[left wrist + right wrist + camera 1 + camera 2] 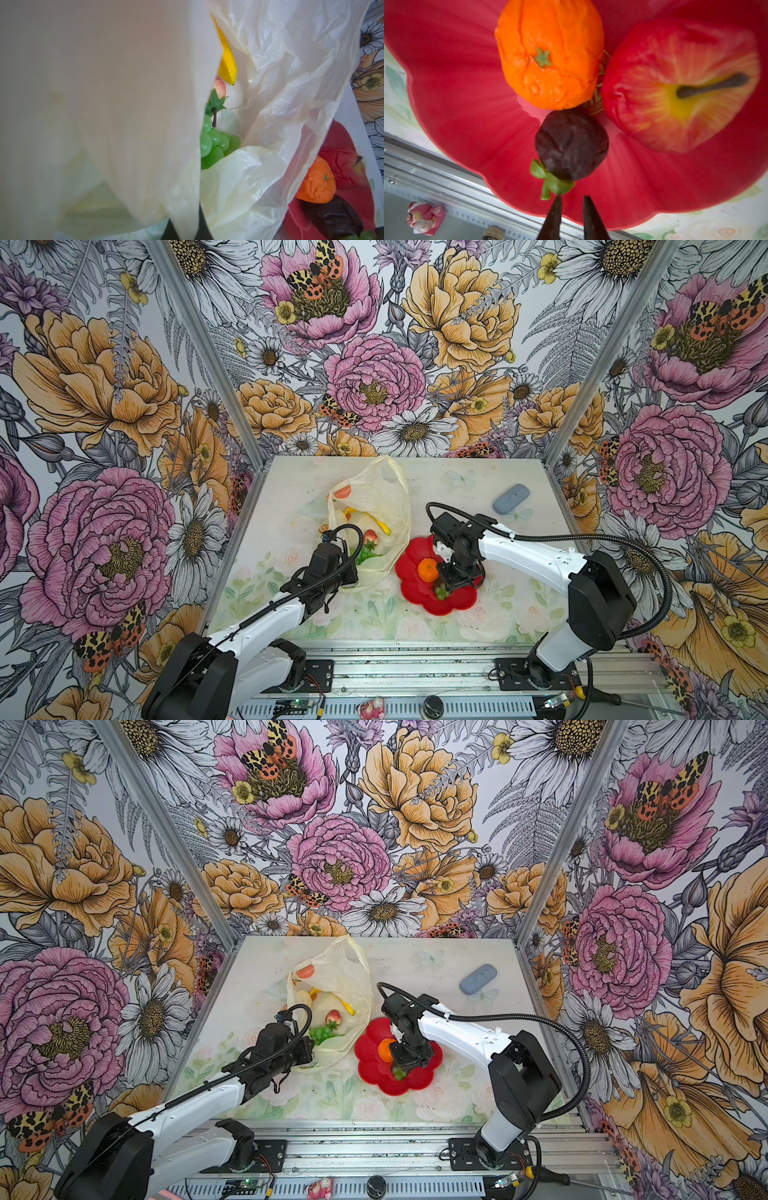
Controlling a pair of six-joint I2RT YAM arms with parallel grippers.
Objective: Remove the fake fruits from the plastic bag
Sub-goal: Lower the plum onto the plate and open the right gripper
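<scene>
The plastic bag [376, 495] [340, 969] lies on the table with its mouth towards the arms. Inside it I see a yellow banana [227, 62], a peach [371, 537] and a green grape bunch [216, 143]. My left gripper [186, 230] is shut on the bag's near edge and holds the film [270, 104] up. An orange [550, 56], a dark mangosteen [572, 143] and a red apple [681, 83] rest on the red flower-shaped plate [453, 601]. Just above the mangosteen's green calyx hangs my right gripper [572, 199], its jaws slightly apart with nothing between them.
A blue-grey oval object [511, 498] lies at the back right of the table. A small pink figurine [424, 218] sits on the metal rail [415, 672] at the front. Floral walls close in the left, back and right sides.
</scene>
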